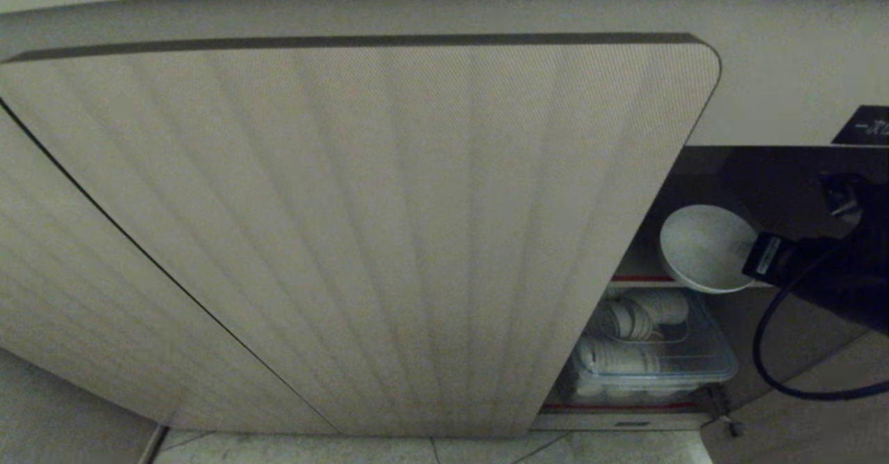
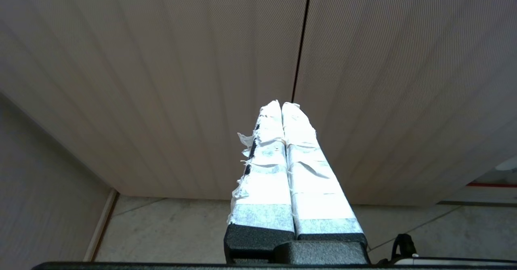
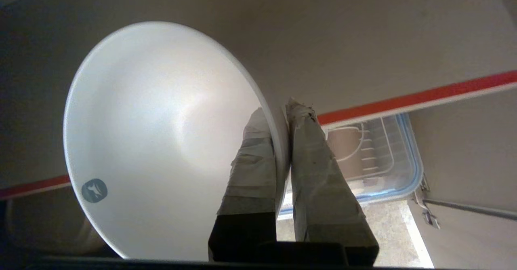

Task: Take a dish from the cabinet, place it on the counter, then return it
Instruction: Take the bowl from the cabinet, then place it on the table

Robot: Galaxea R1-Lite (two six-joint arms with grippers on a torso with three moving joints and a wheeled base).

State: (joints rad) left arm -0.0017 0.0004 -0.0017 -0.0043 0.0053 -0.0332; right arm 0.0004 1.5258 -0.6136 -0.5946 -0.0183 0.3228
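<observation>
At the open cabinet, the right gripper pinches the rim of the dish, held tilted in the air before the red-edged shelf. Below sits a clear box of cups. The left gripper hangs closed, empty, facing ribbed doors.

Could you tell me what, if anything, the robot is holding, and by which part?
The right gripper holds the white dish by its rim, one finger inside and one outside. The left gripper holds nothing.
</observation>
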